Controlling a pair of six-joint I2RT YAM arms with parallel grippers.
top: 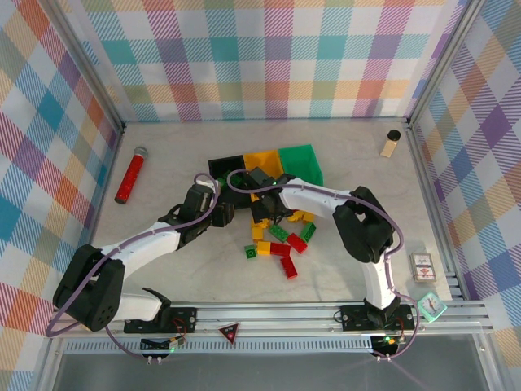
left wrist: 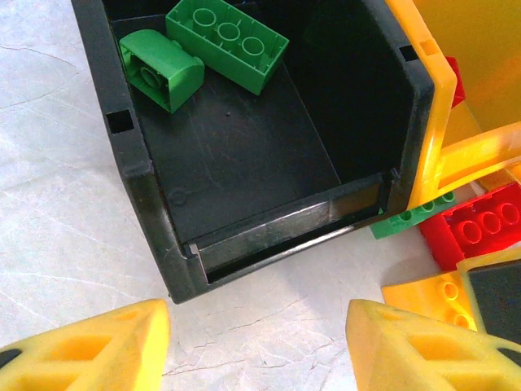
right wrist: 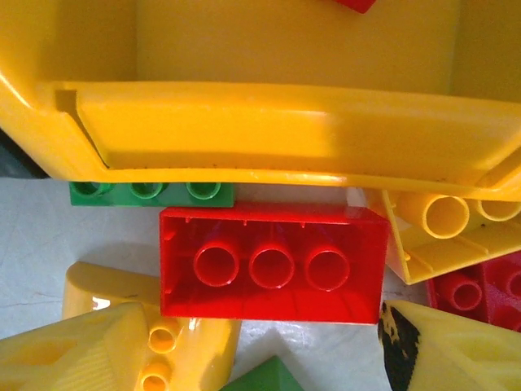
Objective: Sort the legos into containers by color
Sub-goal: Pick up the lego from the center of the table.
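**Top view.** I see three bins in a row on the tabletop. The black bin is at the 9 o'clock end, the yellow-orange bin is in the middle, and the green bin is at the 3 o'clock end. The loose legos, red, yellow and green mixed, lie scattered just at 6 o'clock of the row.

**Left wrist view.** The left pincer hangs at the black bin's near wall with its fingers spread wide and nothing between them. Inside the bin lies a green brick, underside up, with its long axis running 10 to 4 o'clock. A rounded green piece lies just beside it at 9 o'clock.

**Right wrist view.** The right pincer is spread wide near a red brick and grips nothing. The brick lies underside up on the tabletop with three tubes showing. Its long axis runs 9 to 3 o'clock, parallel to the yellow-orange bin's front wall and just beside it. A thin green piece sits at 11 o'clock of the brick, against that wall. A yellow brick lies at its 3 o'clock end. A red piece shows inside the yellow-orange bin at the 12 o'clock edge. I cannot make out what the green bin holds.
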